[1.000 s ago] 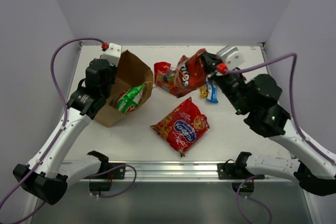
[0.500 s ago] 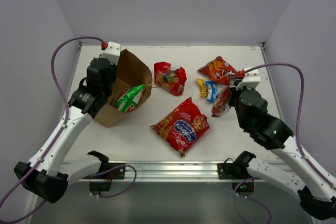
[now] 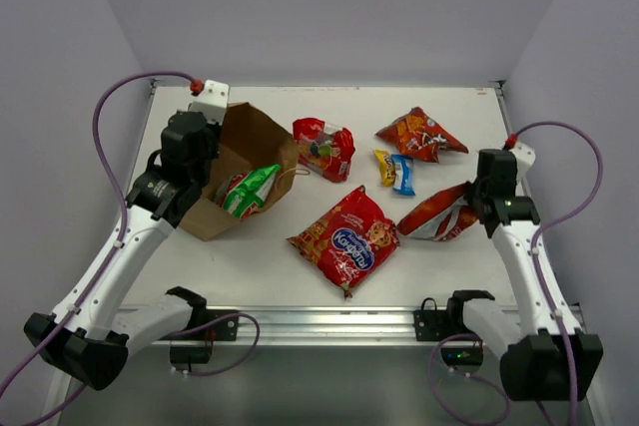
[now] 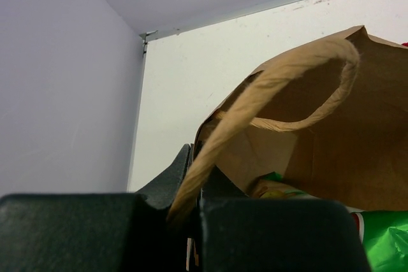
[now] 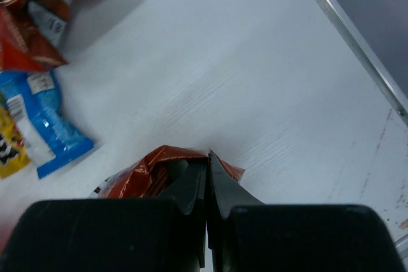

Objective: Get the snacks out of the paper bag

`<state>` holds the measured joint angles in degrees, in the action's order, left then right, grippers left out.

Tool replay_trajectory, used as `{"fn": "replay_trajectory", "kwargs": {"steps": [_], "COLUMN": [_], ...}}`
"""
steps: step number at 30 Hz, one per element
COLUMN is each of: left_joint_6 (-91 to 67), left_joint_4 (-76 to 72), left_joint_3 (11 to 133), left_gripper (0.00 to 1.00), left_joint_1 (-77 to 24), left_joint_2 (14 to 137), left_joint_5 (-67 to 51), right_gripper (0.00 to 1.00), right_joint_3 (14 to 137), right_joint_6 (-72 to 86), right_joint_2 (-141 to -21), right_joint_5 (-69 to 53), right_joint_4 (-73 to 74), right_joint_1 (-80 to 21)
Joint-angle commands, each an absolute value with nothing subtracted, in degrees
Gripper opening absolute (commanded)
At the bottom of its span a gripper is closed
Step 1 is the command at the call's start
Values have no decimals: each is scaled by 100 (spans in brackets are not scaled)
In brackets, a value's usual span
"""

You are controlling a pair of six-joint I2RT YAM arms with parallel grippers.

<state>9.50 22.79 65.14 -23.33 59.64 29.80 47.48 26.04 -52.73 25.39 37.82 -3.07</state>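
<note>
- Though more than one snack sits inside, the green-and-white packet is what the coming reach turns on. It lies in the mouth of the paper bag, on the left half of the table, with much of it showing in the opening.
- Its long axis runs on a slant, from the near-left, deeper in the bag, to the far-right at the opening. The exposed end therefore points out toward the middle of the table.
- The bag lies tipped over, its mouth turned toward the right arm's side.
- The left gripper is just beside that packet but is occupied. Its jaws are pinched together on the bag's twisted handle, and this seems to be holding the mouth up.
- The right gripper is well apart from the bag, near the table's right edge. It is clamped on the end of an orange-red packet that rests on the surface.
- As I judge it, the right arm must let go first, then travel left. The large red packet lies between it and the bag, so it should pass over that and enter the mouth along the slant.
</note>
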Motion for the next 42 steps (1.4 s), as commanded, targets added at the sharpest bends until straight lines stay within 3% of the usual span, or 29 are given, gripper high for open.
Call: {"fn": "replay_trajectory", "kwargs": {"steps": [1, 2, 9, 11, 14, 17, 23, 29, 35, 42], "left_joint_6": [835, 861, 835, 844, 879, 879, 931, 1160, 1345, 1283], "left_joint_4": [2030, 2030, 2179, 2197, 2232, 2241, 2311, 2268, 2110, 2136], "left_joint_3": [6741, 6741, 6794, 6785, 6785, 6829, 6908, 6768, 6487, 6468], "left_gripper": [0, 0, 0, 0, 0, 0, 0, 0, 0, 0], "left_joint_1": [-2347, -2347, -2347, -2347, -2347, -2347, -2347, -2347, -2347, -2347], "left_joint_2": [5845, 5845, 5880, 5862, 5862, 5862, 5880, 5748, 5555, 5537], "left_joint_5": [2813, 2795, 2611, 2610, 2628, 2584, 2435, 2040, 1486, 1318], "right_gripper": [0, 0, 52, 67, 79, 85, 87, 88, 89, 93], "right_joint_3": [4824, 5060, 6414, 6819, 6944, 6803, 6934, 7373, 8489, 9552], "right_joint_6": [3128, 3199, 2929, 2752, 2401, 1812, 809, -535, -1888, -2812], "right_joint_2": [-5966, -6351, -7540, -7567, -7208, -6593, -6126, -6591, -7821, -9201], "right_joint_5": [1670, 1618, 1880, 1951, 1627, 839, 46, -632, -1301, -1978], "right_joint_4": [3085, 3033, 3137, 3269, 3078, 2534, 1892, 1363, 1827, 2715], "right_joint_1": [605, 720, 1248, 1248, 1161, 687, -2024, -4048, -5175, -5660]}}
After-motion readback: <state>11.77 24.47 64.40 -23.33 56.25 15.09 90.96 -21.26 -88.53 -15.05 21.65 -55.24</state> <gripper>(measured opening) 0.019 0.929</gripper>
